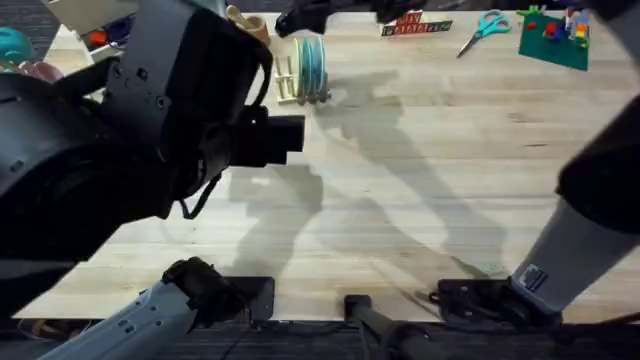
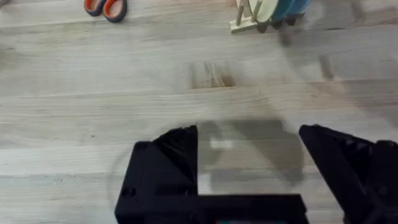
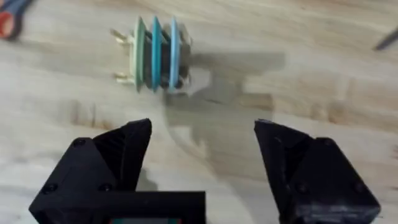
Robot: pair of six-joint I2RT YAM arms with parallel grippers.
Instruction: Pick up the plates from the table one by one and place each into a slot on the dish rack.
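Robot lab: butcher-block table (image 1: 420,170), two arms, scissors (image 1: 484,28).

Light plank-grain wooden table (image 1: 420,170), dish rack (image 1: 296,82) upper centre, teal-handled scissors (image 1: 483,28) and green board (image 1: 553,42) upper right.

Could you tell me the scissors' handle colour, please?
Teal, on the teal-handled scissors; overhead view.

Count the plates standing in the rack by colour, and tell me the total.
Pale green plate: 1
Teal plate: 1
Light blue plate: 1
Total: 3, all upright on edge in the rack.
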